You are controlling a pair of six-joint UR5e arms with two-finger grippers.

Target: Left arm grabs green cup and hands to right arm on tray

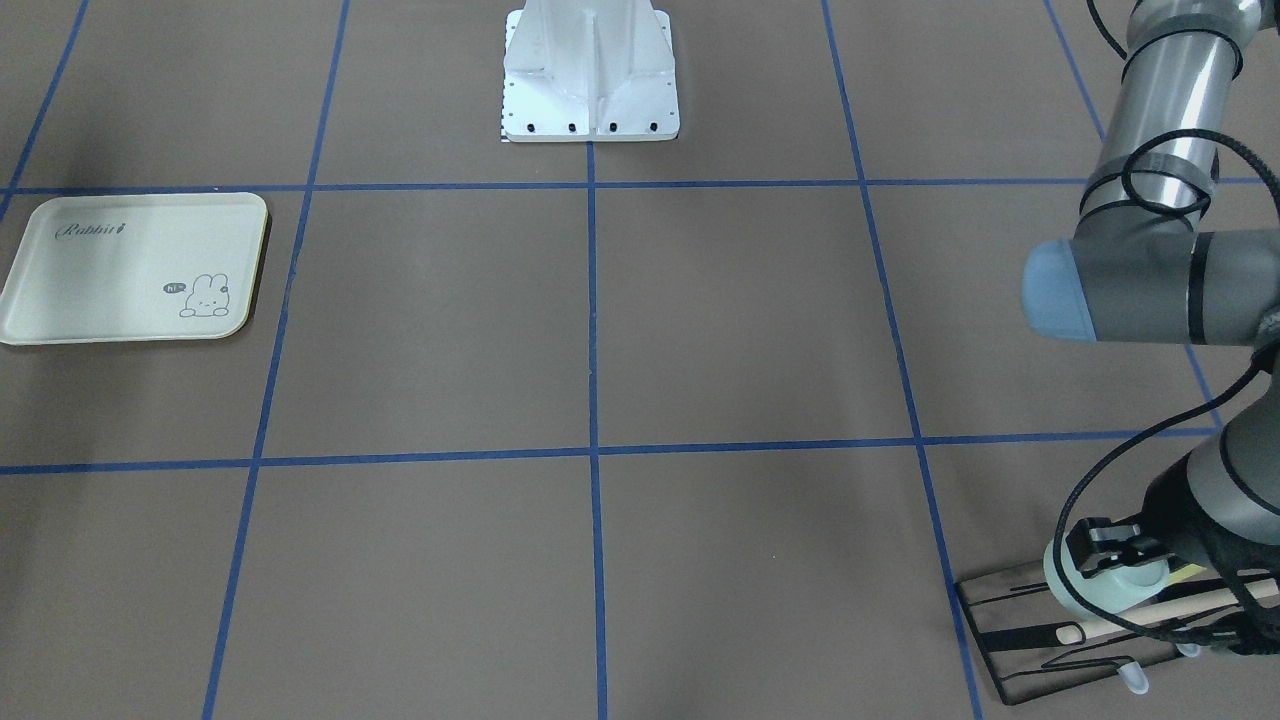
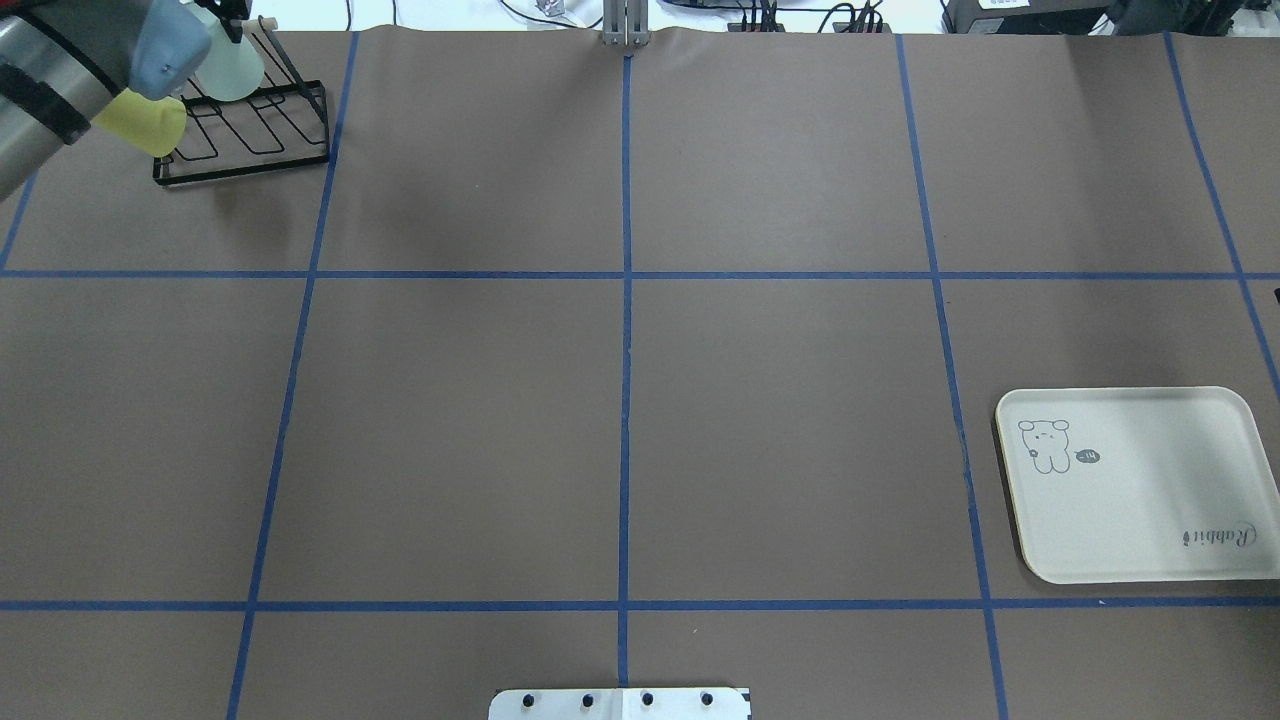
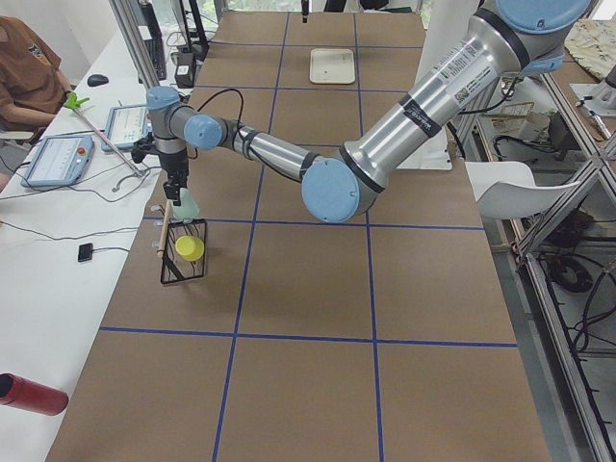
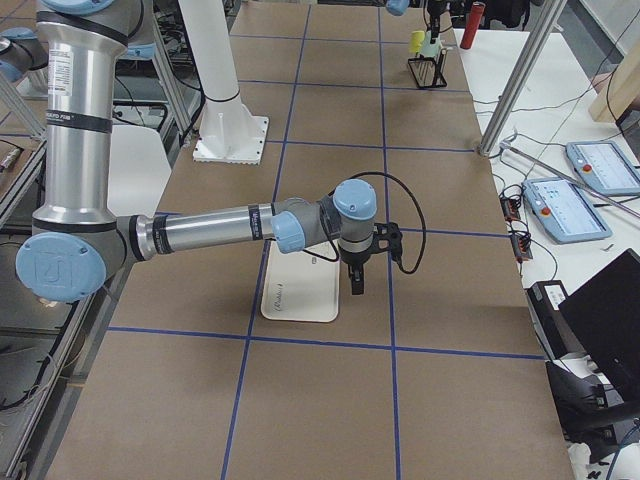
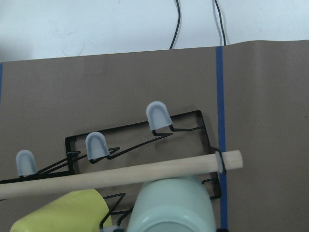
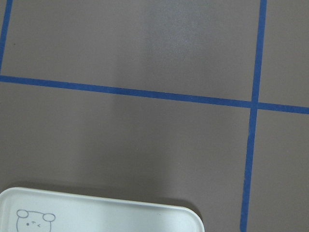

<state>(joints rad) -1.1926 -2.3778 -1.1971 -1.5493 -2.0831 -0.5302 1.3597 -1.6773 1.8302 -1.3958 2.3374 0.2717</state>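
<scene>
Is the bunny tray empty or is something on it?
Empty. The tray shows only its printed rabbit; the green cup is far off at the rack.

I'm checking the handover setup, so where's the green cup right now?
In the overhead view the green cup is in the far left corner, at the black wire rack, right beside the yellow cup.

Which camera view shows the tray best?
Overhead exterior: the tray lies whole and uncovered there. Front-facing shows it at the picture's edge; exterior left, small and far; in exterior right the right arm hides part; the right wrist catches only one edge; the left wrist, nothing.
</scene>
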